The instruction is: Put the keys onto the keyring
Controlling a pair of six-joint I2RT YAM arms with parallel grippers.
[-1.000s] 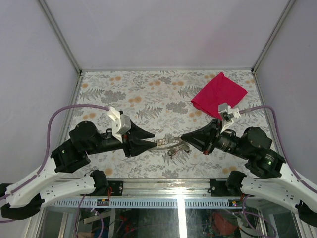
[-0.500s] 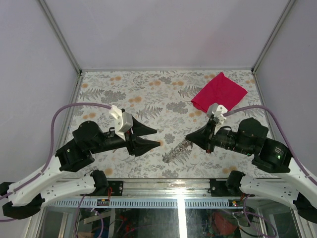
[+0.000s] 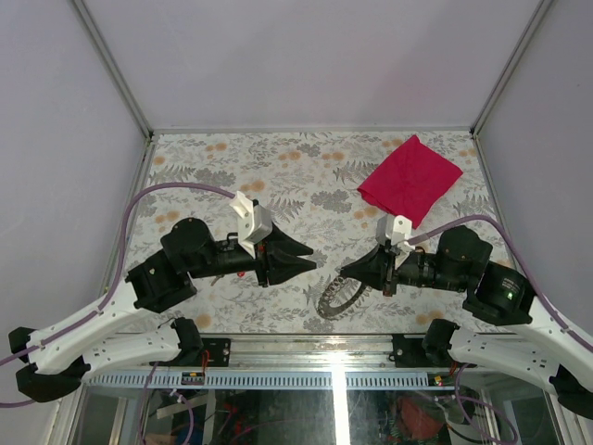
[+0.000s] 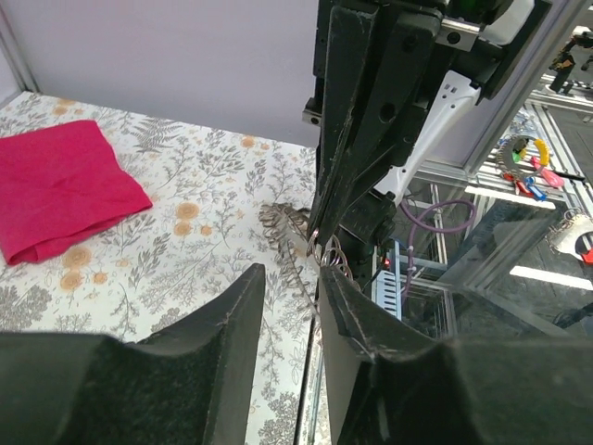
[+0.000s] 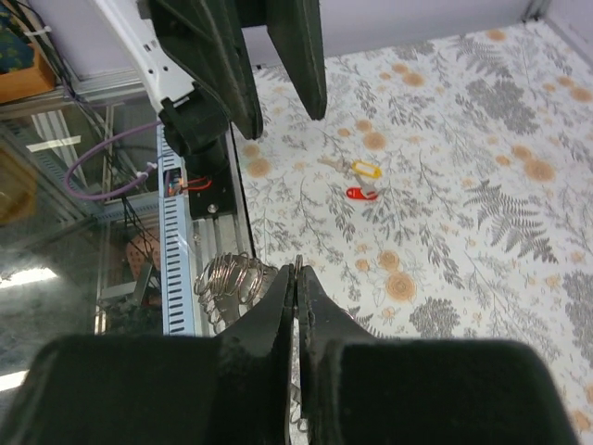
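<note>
right gripper [image 5: 295, 271]: clamped shut, a strand of the silver coiled wire keyring [image 5: 230, 278] looks pinched at the tip
left gripper [image 4: 290, 273]: fingers parted, nothing held, seen at 9 o'clock of the right gripper from overhead
yellow-headed small metal key [image 5: 361, 170] and red-headed key [image 5: 359, 193]: laid just beside each other on the floral-print tabletop [image 5: 482, 232], 9 o'clock of the right fingertips
crimson folded cloth [image 3: 410, 176]: parked at the table's 1 o'clock corner

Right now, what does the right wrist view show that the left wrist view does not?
Only the right wrist view: the keys, yellow and red, lying on the flowered table. Only the left wrist view: the red cloth. Both: the keyring hanging from the shut right claw, and the same table.
</note>
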